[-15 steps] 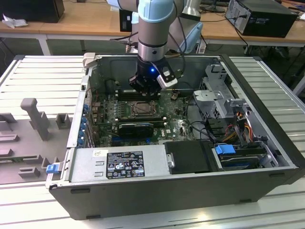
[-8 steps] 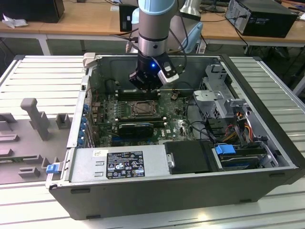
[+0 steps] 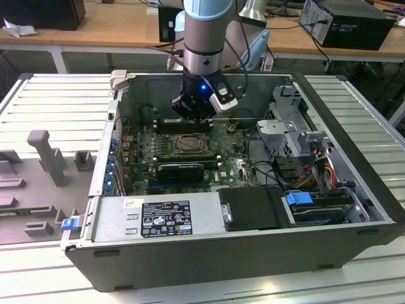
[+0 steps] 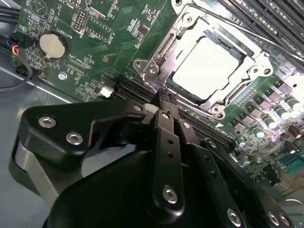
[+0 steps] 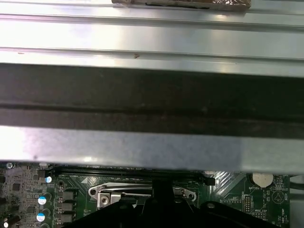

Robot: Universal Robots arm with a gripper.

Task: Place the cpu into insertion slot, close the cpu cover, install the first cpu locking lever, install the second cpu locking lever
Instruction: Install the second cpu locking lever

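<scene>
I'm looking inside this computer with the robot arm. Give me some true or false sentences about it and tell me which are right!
1. The cpu sits in the insertion slot. True.
2. The cpu cover stands straight up, wide open. False: the metal frame lies down flat around the chip.
3. The gripper is holding the chip in the air. False: its fingers are shut on nothing, with the tip by the edge of the socket.
4. The motherboard is green. True.
5. A round silver battery sits on the board. True.
6. The computer case lies on the floor. False: it lies on its side on a ribbed grey table.
</scene>
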